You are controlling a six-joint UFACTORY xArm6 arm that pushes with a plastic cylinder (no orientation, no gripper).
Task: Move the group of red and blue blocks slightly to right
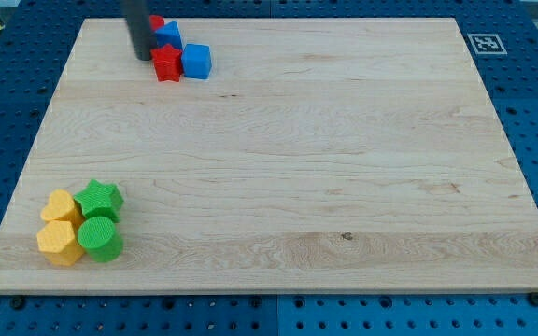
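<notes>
The red and blue group sits near the view's top left of the wooden board (278,159). A red star block (166,63) lies in front, a blue cube (196,61) touches its right side, a blue block (169,34) lies behind them, and a red block (157,21) peeks out at the back, partly hidden by the rod. My tip (143,57) stands on the board just left of the red star, touching or nearly touching it.
A second group lies at the view's bottom left: a green star (99,198), a yellow heart (61,205), a yellow hexagonal block (59,242) and a green cylinder (100,240). A fiducial marker (483,43) is at the board's top right corner.
</notes>
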